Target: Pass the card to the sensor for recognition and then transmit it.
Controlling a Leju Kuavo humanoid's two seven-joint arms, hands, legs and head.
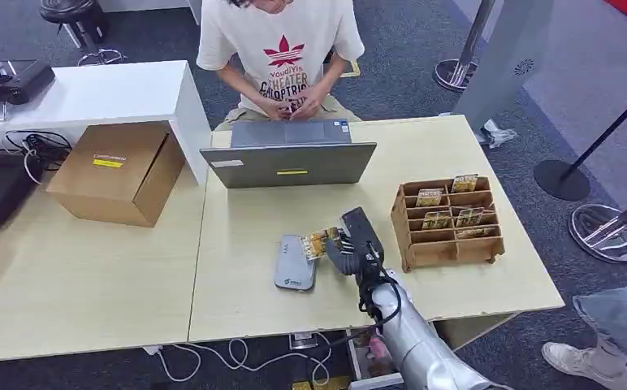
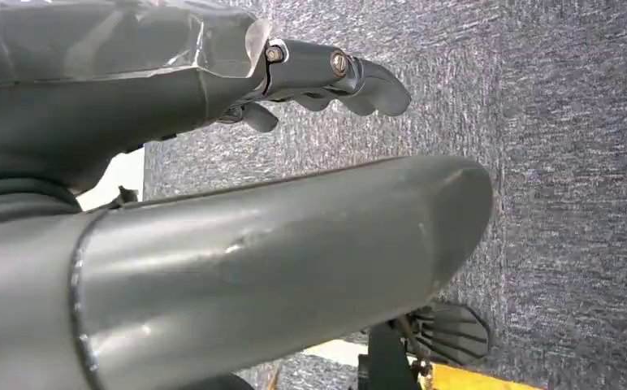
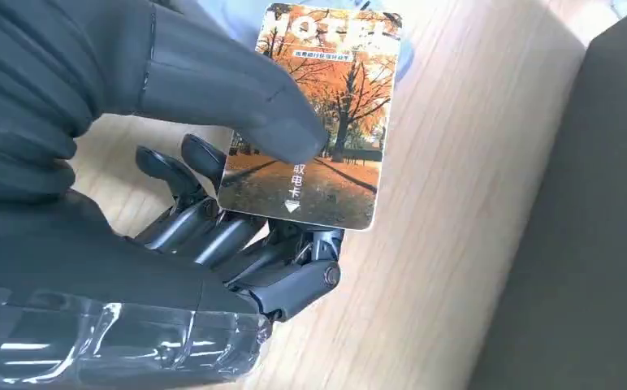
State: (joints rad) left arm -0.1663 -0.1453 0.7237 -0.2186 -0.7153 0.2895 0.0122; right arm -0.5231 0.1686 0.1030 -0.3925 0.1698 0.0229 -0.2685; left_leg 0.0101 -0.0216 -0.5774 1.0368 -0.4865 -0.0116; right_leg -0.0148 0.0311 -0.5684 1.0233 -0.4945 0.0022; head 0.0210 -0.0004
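My right hand point(image 1: 349, 248) holds a card point(image 1: 320, 241) with an autumn-tree picture just over the right edge of the grey card sensor point(image 1: 295, 263), which lies flat on the wooden table. In the right wrist view the thumb presses the card point(image 3: 318, 122) against the fingers point(image 3: 237, 236) underneath, above the tabletop. My left hand point(image 2: 310, 77) hangs over grey carpet with its fingers loosely curled and nothing in it.
A wooden card rack point(image 1: 447, 222) with several cards stands right of my hand. A grey laptop point(image 1: 288, 154) sits behind the sensor, with a seated person point(image 1: 282, 57) behind it. A cardboard box point(image 1: 117, 171) rests on the left table.
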